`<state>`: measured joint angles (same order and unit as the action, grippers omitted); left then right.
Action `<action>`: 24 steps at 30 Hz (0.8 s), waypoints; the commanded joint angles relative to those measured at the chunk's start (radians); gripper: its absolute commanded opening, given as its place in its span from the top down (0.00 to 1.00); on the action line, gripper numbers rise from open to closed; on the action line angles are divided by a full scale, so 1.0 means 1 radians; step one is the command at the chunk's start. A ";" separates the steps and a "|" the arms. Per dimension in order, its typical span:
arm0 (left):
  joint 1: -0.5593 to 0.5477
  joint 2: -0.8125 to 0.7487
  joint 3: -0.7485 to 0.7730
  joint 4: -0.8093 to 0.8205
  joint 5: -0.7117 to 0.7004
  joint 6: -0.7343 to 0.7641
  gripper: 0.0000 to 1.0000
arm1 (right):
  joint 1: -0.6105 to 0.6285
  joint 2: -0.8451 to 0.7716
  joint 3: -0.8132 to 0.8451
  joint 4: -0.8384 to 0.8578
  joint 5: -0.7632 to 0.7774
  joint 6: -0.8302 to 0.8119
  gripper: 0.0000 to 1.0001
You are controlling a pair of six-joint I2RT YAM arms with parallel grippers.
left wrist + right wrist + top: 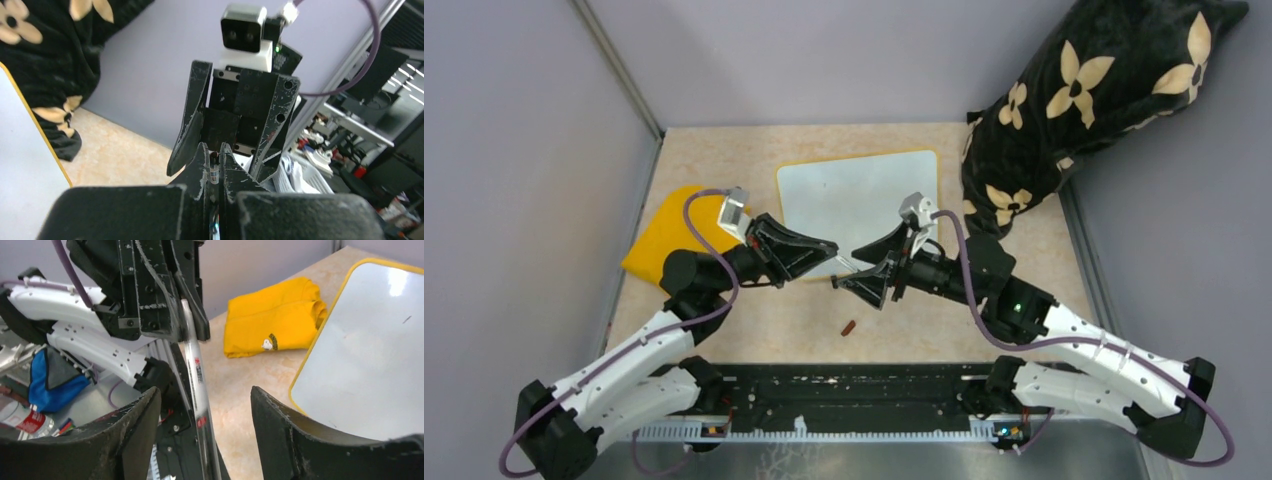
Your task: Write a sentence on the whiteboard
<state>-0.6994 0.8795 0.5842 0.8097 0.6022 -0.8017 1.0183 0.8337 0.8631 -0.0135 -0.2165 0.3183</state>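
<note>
Left claw clamps a white marker pointing right, into the open right claw, beside the whiteboard.

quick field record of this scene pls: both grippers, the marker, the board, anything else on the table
left gripper: shut on the marker
right gripper: open, one finger on each side of the marker, not gripping it
whiteboard: flat on the table beyond the grippers, no writing seen, only a tiny stray mark
small reddish-brown piece: on the table near the arm bases, possibly the marker's cap
yellow cloth: folded, left of the whiteboard
black flowered cushion: far right corner
</note>
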 commanded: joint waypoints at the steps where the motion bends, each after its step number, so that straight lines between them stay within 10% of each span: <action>1: 0.003 -0.073 -0.007 -0.003 -0.194 -0.018 1.00 | 0.000 -0.092 -0.045 0.203 0.111 0.085 0.34; 24: 0.002 -0.038 0.063 0.207 -0.553 -0.269 1.00 | -0.001 0.014 0.047 0.497 0.221 0.234 0.35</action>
<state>-0.6994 0.8356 0.6079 0.9180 0.0788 -1.0061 1.0183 0.8227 0.8474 0.4084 0.0071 0.5137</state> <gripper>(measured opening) 0.029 0.651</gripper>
